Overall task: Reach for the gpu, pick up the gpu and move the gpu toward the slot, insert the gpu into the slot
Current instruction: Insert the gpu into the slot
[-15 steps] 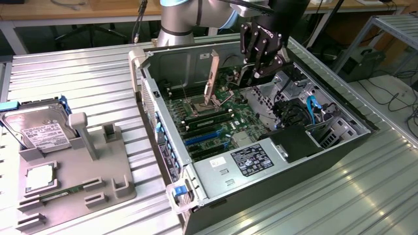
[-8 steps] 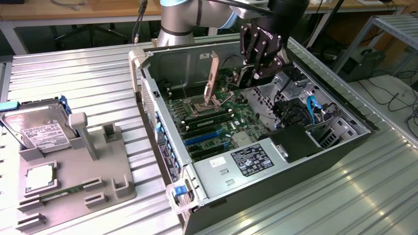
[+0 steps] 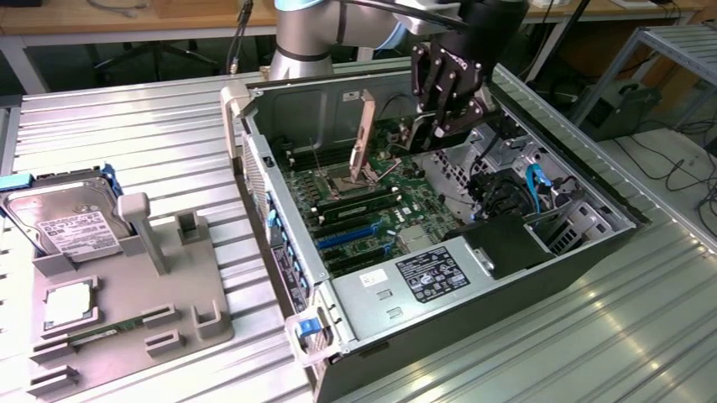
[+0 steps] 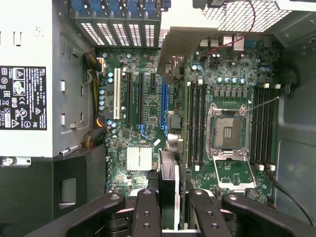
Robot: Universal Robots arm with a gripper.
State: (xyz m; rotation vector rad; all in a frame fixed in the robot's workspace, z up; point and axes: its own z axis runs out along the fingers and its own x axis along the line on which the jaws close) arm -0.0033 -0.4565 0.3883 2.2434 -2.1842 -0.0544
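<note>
We are in the carrying step. The jaws are clamped on the gpu [image 4: 168,180], which we see edge-on, its pale bracket [image 4: 175,39] at the far end. The card hangs over the green motherboard [image 4: 143,64] inside the open computer case [image 3: 560,243], close beside the line of the blue slot [image 4: 163,103] and, we judge, not yet seated. Insertion calls for matching the card's edge exactly to the slot, then a straight descent.

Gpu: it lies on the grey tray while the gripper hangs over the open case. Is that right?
Not quite. The gpu is not on the tray. It is held edge-on in the gripper, above the motherboard, as the wrist view shows. The gripper does hang over the open case.
</note>
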